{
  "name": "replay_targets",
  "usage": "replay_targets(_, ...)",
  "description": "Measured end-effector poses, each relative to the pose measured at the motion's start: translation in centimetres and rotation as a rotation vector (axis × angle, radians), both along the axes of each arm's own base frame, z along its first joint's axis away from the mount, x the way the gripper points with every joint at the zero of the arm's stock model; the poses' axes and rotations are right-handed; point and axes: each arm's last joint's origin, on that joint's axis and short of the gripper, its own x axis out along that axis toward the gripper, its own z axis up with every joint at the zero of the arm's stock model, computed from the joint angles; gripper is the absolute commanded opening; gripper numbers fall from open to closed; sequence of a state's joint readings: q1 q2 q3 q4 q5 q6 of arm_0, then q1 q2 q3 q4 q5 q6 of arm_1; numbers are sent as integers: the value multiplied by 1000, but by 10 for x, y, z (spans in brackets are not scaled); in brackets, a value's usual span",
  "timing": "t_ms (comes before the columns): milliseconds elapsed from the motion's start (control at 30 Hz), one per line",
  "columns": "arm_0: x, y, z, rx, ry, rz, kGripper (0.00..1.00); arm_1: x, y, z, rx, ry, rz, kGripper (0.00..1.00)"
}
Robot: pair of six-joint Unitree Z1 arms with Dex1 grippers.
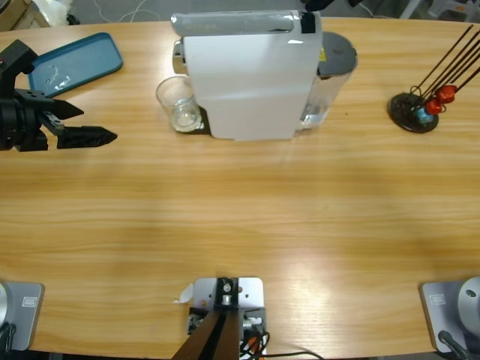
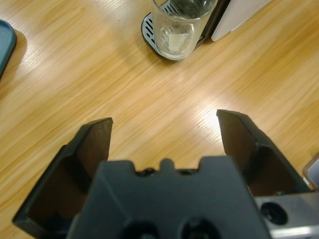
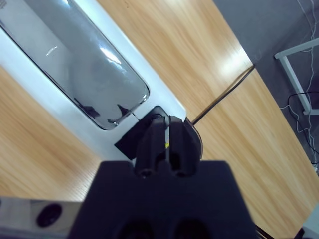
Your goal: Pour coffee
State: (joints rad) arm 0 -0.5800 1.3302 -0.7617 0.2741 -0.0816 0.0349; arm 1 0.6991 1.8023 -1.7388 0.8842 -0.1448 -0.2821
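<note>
The white coffee machine (image 1: 247, 75) stands at the back middle of the table. A clear glass (image 1: 178, 105) sits on its drip tray (image 2: 149, 35), at its left side. No coffee shows in the glass (image 2: 178, 27); the coffee is out of view. My left gripper (image 1: 97, 124) hovers open over the wood well left of the glass, its jaws (image 2: 164, 117) pointing toward it with nothing between them. My right gripper (image 1: 308, 22) is shut, its tips (image 3: 167, 122) down on the machine's top (image 3: 75, 74) by a black tab at the edge of the glossy panel.
A blue tray (image 1: 75, 61) lies at the back left, just behind the left arm. A black capsule rack (image 1: 414, 112) with red and blue capsules stands at the back right. A grey water tank (image 1: 336, 56) sits on the machine's right side. Bare wood fills the front.
</note>
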Motion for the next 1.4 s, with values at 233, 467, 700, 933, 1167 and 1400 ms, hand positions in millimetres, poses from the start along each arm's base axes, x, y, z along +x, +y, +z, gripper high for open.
replay_targets(233,2,-1,-2,4,10,-3,908,-2,5,1,-4,5,12,0)
replay_targets(467,2,-2,-2,5,11,-3,908,-2,5,1,-5,6,13,0)
replay_targets(700,4,-3,-5,10,22,-5,910,0,5,11,2,-27,1,0)
replay_targets(933,4,-3,-5,9,26,-7,996,-14,-13,51,10,-154,-54,800)
replay_targets(1167,4,-4,-4,0,23,-17,996,-101,-64,25,124,-117,-43,1000)
replay_targets(1400,5,-7,1,-53,-10,-67,991,-159,-114,-35,297,-134,-76,1000)
